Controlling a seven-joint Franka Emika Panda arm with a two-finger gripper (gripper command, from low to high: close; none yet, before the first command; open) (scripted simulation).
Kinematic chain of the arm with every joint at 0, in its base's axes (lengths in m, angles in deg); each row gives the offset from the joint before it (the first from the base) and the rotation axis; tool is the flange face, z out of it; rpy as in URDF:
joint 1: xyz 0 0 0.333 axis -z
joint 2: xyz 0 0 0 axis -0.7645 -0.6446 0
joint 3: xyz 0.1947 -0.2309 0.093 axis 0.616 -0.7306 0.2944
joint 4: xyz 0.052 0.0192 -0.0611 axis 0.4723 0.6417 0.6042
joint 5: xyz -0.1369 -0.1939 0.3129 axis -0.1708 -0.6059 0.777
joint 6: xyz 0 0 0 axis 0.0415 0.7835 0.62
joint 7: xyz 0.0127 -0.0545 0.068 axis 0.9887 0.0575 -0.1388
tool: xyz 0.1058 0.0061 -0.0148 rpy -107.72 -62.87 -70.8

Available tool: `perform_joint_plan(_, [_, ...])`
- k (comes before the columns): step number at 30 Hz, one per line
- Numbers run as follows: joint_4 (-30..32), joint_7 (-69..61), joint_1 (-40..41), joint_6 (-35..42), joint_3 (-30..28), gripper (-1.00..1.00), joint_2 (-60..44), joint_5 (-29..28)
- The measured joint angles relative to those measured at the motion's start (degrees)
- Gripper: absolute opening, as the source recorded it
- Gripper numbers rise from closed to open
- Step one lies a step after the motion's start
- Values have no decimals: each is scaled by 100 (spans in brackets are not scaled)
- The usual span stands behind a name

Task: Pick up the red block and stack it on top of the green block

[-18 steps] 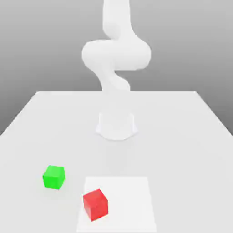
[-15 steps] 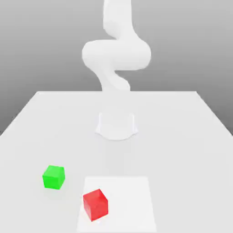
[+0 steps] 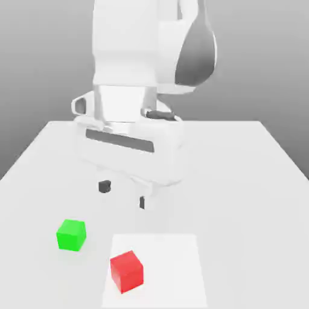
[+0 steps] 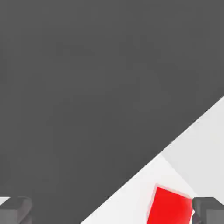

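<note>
Nothing is being held yet: the gripper (image 3: 123, 194) is being kept wide open above the table (image 3: 241, 181), while the red block (image 3: 127, 271) is lying untouched near the green block (image 3: 71, 235), so grasping, lifting and stacking are all remaining

The red block (image 4: 168, 205) lies on a white surface (image 4: 131, 199), well below both dark fingertips (image 4: 208, 210).

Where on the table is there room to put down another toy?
The table is bare across the exterior view's right, beside the paler square. Crowded: the near left, where the green block and red block sit, below the open gripper.
</note>
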Motion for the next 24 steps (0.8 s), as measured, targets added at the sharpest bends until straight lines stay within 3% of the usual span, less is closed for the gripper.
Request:
perform_joint_plan(9, [200, 1193, -69, -1181, -238, 0, -1872, -273])
perform_joint_plan(10, [172, 1208, -108, -1353, -281, -100, -2074, -287])
perform_joint_plan(17, [165, 1224, -117, -1404, -292, -100, -2123, -304])
perform_joint_plan(24, [369, 795, 33, -502, -216, -100, -1006, -221])
